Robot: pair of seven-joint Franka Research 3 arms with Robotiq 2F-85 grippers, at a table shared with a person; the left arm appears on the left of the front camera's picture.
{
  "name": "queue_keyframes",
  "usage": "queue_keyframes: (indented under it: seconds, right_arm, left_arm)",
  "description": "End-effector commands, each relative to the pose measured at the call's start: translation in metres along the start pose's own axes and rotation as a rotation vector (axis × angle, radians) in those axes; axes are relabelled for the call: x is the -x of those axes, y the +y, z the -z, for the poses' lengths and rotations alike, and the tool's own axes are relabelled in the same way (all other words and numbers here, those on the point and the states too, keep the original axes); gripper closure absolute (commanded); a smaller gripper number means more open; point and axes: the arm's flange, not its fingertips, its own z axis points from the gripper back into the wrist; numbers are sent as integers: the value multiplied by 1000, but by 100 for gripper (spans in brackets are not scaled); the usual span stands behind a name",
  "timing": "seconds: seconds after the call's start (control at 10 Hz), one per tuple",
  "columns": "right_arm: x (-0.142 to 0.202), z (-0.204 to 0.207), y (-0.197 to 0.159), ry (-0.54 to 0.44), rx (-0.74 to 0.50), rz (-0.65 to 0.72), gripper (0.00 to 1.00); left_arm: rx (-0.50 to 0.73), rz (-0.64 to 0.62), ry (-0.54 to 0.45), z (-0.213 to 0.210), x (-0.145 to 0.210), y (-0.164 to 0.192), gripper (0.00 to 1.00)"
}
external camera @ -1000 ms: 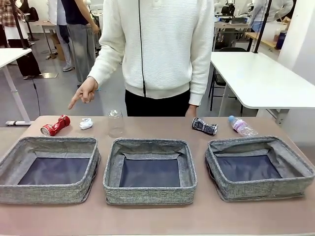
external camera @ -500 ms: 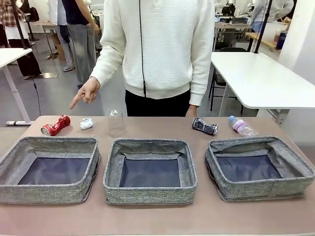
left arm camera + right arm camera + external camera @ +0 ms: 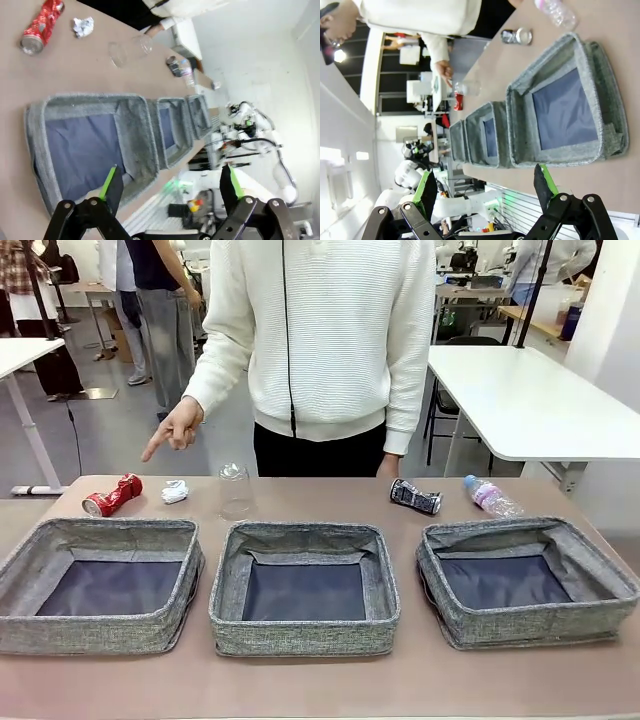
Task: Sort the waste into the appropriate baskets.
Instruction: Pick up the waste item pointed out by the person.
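the waste is lying in a row along the far edge of the table [image 3: 320, 685], beyond the baskets. the crushed red can [image 3: 111, 495] and white paper wad [image 3: 175, 491] are sitting behind the left basket [image 3: 100, 635], the clear plastic cup [image 3: 235, 492] is standing behind the middle basket [image 3: 300, 638], and the crushed dark can [image 3: 415, 497] and small bottle [image 3: 492, 497] are lying behind the right basket [image 3: 530, 628].

my left hand [image 3: 170, 176] and right hand [image 3: 484, 174] are hanging on the near side, both spread wide and gripping nothing.

i'm judging the reach as the risk. i'm having to cross the soft rims, so a low arm could be dragging a basket. the cup could be tipping or crumpling, and the bottle could be rolling. the person's hand [image 3: 178, 427] is pointing above the red can, so i could be hitting it. with the baskets looking alike, i could be picking the wrong one.
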Motion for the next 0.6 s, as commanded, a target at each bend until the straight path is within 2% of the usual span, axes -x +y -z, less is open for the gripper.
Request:
queue_keyframes:
  seconds: [0.0, 0.1, 0.2, 0.3, 0.4, 0.5]
  right_arm:
    - [-4, -1, 2, -3, -14, -26, 0]
    - [-4, -1, 2, -3, -14, -26, 0]
    - [-4, -1, 2, -3, -14, -26, 0]
    - [-4, -1, 2, -3, -14, -26, 0]
    - [-4, -1, 2, -3, -14, -26, 0]
    - [-4, -1, 2, -3, -14, -26, 0]
  left_arm:
    - [-214, 236, 160, 48, -45, -41, 0]
    - [-285, 398, 260, 84, -62, -52, 0]
    - [-355, 529, 316, 120, -78, -50, 0]
    - [-422, 592, 394, 144, -91, -42, 0]
    - [-515, 543, 482, 162, -105, -29, 0]
    - [-638, 505, 439, 177, -120, -12, 0]
